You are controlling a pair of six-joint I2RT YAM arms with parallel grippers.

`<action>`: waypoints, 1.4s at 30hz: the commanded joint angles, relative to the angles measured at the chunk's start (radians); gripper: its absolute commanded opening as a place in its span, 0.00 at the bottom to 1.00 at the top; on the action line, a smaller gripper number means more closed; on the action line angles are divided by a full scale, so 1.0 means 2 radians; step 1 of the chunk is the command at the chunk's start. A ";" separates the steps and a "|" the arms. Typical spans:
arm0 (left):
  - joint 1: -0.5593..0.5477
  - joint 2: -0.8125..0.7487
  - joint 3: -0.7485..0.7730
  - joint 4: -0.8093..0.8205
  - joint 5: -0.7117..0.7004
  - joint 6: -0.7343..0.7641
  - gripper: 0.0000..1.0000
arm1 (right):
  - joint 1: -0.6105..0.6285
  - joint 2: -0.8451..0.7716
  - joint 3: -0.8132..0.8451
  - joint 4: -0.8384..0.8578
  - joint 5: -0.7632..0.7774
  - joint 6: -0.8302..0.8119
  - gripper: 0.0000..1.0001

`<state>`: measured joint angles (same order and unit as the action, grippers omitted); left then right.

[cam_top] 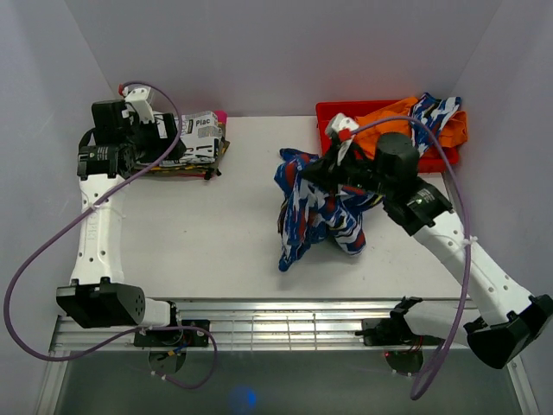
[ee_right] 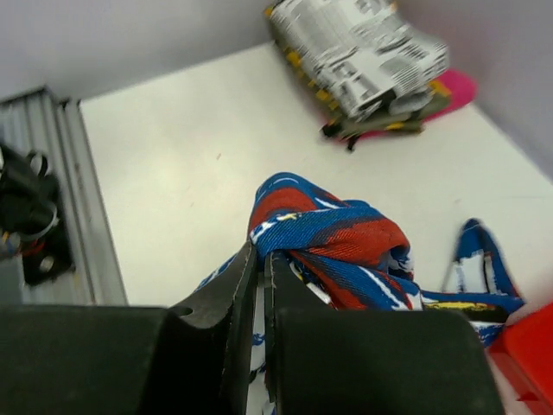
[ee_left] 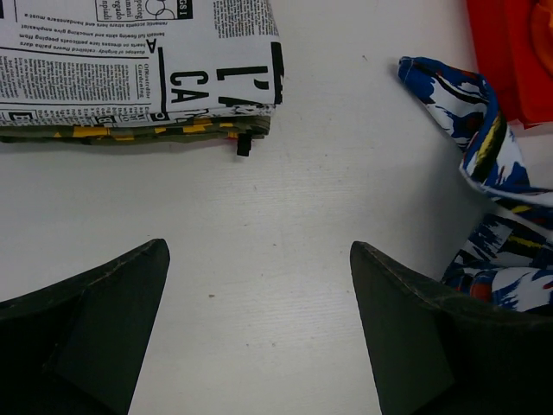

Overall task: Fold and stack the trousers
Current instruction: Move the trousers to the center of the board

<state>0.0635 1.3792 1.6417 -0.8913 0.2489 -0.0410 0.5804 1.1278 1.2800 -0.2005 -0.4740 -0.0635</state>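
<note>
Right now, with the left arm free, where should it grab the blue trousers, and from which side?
Probably the loose corner of the trousers nearest the left gripper, coming from the left over the table. The right gripper pinches the bunched part, leaving that edge free.

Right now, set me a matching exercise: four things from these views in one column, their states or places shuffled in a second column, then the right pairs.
Column one:
1. left hand
2. right hand
3. newspaper-print cloth
4. red bin

Column two:
A. holds orange cloth
B. open, holding nothing
C. folded, at far left
D. shut on the trousers

Pairs: 1-B, 2-D, 3-C, 4-A.
</note>
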 commanded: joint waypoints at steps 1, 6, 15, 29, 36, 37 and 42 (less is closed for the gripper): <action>0.004 -0.028 -0.011 -0.006 0.017 0.005 0.96 | 0.071 -0.001 0.003 0.037 0.011 -0.055 0.08; 0.006 -0.031 -0.020 -0.010 0.030 0.010 0.96 | 0.144 0.037 -0.007 -0.014 0.002 -0.109 0.08; 0.006 -0.022 -0.052 -0.011 0.067 0.019 0.96 | 0.137 0.084 -0.048 -0.062 0.106 -0.138 0.45; 0.006 -0.006 -0.077 0.001 0.089 0.037 0.96 | -0.249 0.119 0.052 -0.055 0.264 0.015 0.70; 0.006 -0.002 -0.080 0.001 0.073 0.040 0.96 | -0.338 0.327 0.278 -0.140 0.301 0.110 0.71; 0.006 -0.002 -0.080 0.001 0.071 0.040 0.96 | -0.341 0.374 0.307 -0.157 0.297 0.115 0.70; 0.006 -0.001 -0.080 -0.003 0.059 0.046 0.96 | -0.351 0.438 0.362 -0.165 0.265 0.141 0.76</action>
<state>0.0700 1.3823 1.4830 -0.9054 0.3855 0.0338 -0.1219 1.9732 1.9377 -0.4633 0.0822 0.1364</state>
